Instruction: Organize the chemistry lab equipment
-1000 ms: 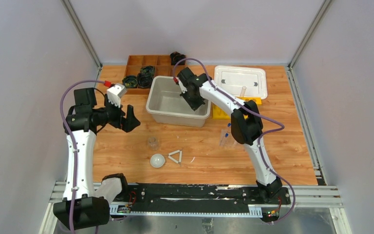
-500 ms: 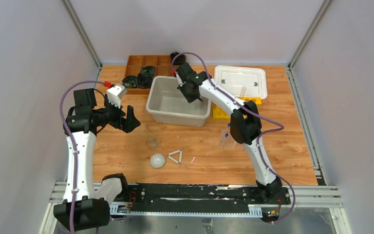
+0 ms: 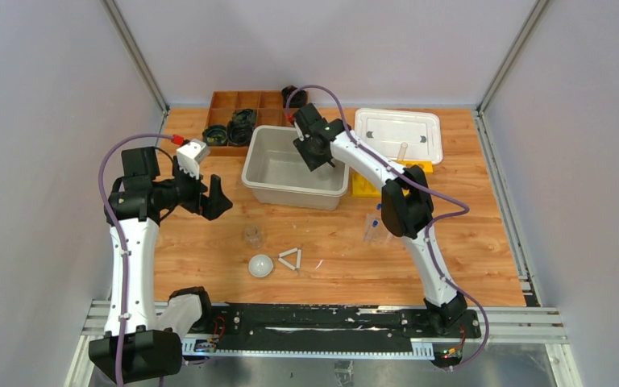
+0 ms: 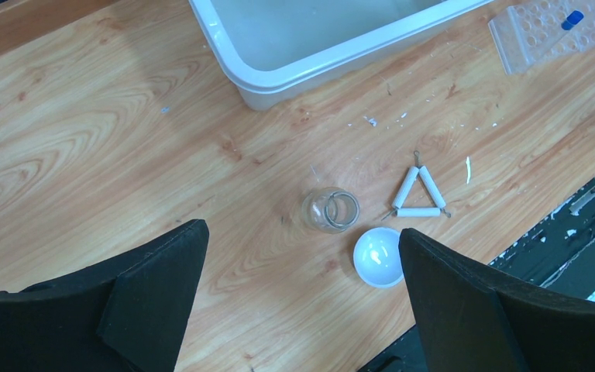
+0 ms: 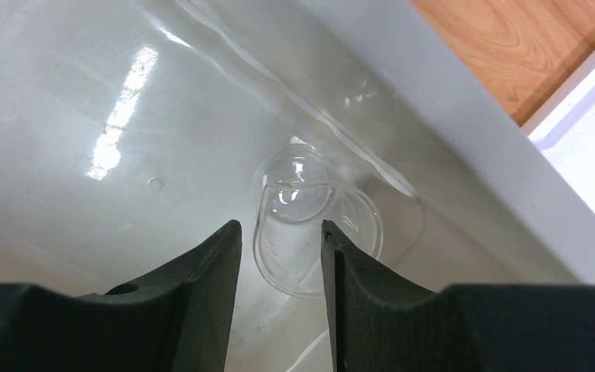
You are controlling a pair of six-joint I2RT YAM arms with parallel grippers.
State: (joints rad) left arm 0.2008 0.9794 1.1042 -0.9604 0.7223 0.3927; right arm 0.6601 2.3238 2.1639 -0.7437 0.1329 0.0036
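Observation:
My right gripper (image 3: 316, 153) hangs inside the grey bin (image 3: 290, 193), open, just above a small clear beaker (image 5: 310, 217) that stands upright on the bin floor (image 5: 124, 116). My left gripper (image 3: 209, 197) is open and empty, held above the table's left side. Below it in the left wrist view (image 4: 300, 229) are a second clear beaker (image 4: 330, 210), the white dome (image 4: 379, 256) and the white triangle (image 4: 419, 194). The clear plastic rack (image 3: 375, 230) holds blue-capped tubes (image 4: 573, 17). The yellow rack (image 3: 367, 184) sits right of the bin.
A white lidded tray (image 3: 397, 133) stands at the back right. The brown wooden divided tray (image 3: 238, 101) with black coiled objects (image 3: 230, 129) is at the back left, behind the bin. The black base rail (image 3: 314, 322) runs along the near edge.
My right gripper has lifted and drawn back toward the bin's far right corner, leaving the beaker on the bin floor. The left arm has not moved.

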